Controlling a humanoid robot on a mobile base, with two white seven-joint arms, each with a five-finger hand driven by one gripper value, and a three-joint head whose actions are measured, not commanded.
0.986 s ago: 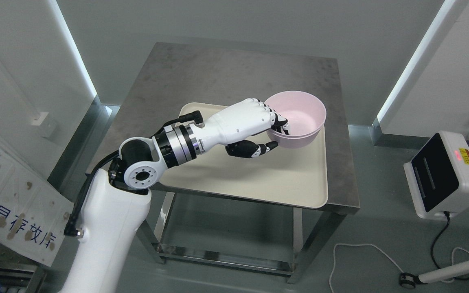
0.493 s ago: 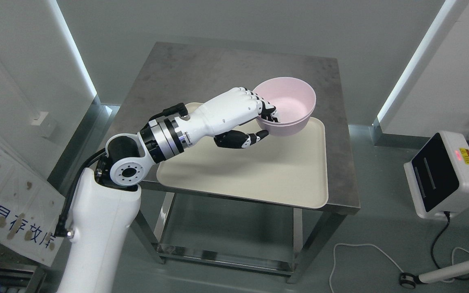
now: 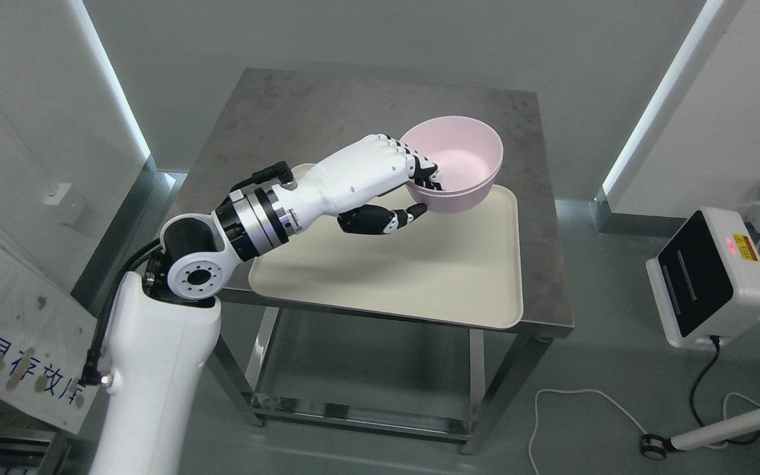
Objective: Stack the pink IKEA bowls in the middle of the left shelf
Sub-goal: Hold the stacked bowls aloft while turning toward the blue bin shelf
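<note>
Transport is the step: left hand fingers pinch the rim of what looks like two nested bowls above the tray, needing a level carry leftward to the shelf.

Left hand grips pink bowls above tray.

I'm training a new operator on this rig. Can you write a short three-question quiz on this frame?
1. True or false: the left hand grips the pink bowls by the near rim.
2. What lies under the bowls? A) cream tray B) blue crate C) bare floor
3. Fill in: the tray sits on a grey metal ____.

Key:
1. True: fingers hook inside the rim, thumb outside.
2. A, the cream tray.
3. table.
</note>
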